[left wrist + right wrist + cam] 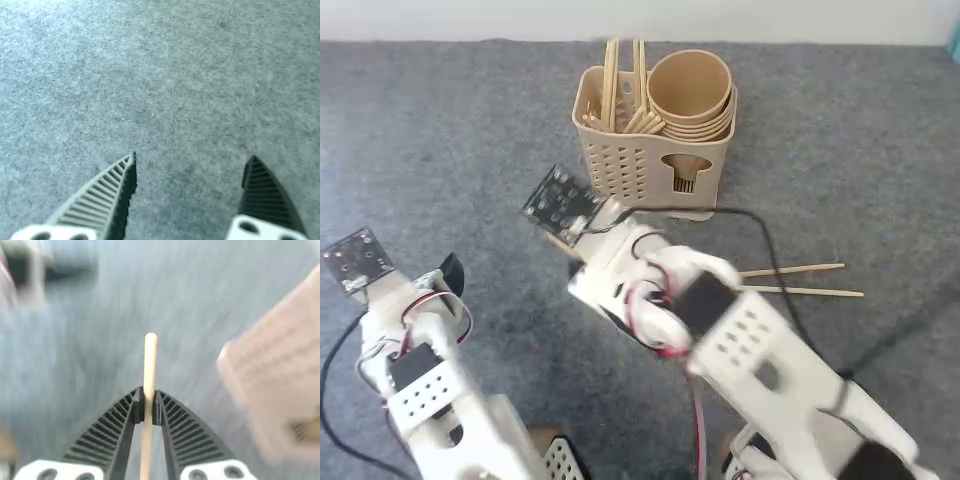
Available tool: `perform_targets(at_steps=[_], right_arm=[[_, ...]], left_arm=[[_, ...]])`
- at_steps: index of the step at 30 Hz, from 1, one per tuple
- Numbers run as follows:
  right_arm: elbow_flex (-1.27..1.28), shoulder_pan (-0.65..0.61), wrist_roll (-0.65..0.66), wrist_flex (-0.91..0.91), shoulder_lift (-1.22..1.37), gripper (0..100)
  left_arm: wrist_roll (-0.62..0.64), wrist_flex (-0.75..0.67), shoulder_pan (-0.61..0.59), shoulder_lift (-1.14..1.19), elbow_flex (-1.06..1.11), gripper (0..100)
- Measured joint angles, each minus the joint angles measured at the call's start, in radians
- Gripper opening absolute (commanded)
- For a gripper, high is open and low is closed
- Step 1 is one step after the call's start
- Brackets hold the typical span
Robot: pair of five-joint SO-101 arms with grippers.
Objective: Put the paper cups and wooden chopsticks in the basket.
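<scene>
A beige slotted basket [620, 160] stands at the back of the grey mat, holding stacked paper cups [690, 88] and several wooden chopsticks [612, 75]. Two loose chopsticks [800, 280] lie on the mat to the right of the basket's front. My right gripper [148, 392] is shut on a single wooden chopstick [150, 355], just in front of the basket's [275, 390] left corner; the stick's tip [560, 245] pokes out under the wrist. At the front left, my left gripper [192, 160] hangs open over bare mat with nothing between its fingers.
A black cable [760, 230] runs from the right arm across the mat near the loose chopsticks. The grey mat [460, 130] spreads free to the left of the basket and to its right.
</scene>
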Motion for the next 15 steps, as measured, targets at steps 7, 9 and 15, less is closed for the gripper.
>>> perform_targets(at_steps=[7, 9, 15], right_arm=[[-0.150, 0.063, 0.000, -0.258, -0.092, 0.8], [-0.178, 0.100, 0.000, -0.338, -0.094, 0.8], [-0.193, 0.213, -0.068, -0.660, -0.094, 0.9]], left_arm=[[0.000, 0.000, 0.000, 0.000, 0.000, 32], [0.000, 0.000, 0.000, 0.000, 0.000, 32], [0.000, 0.000, 0.000, 0.000, 0.000, 32]])
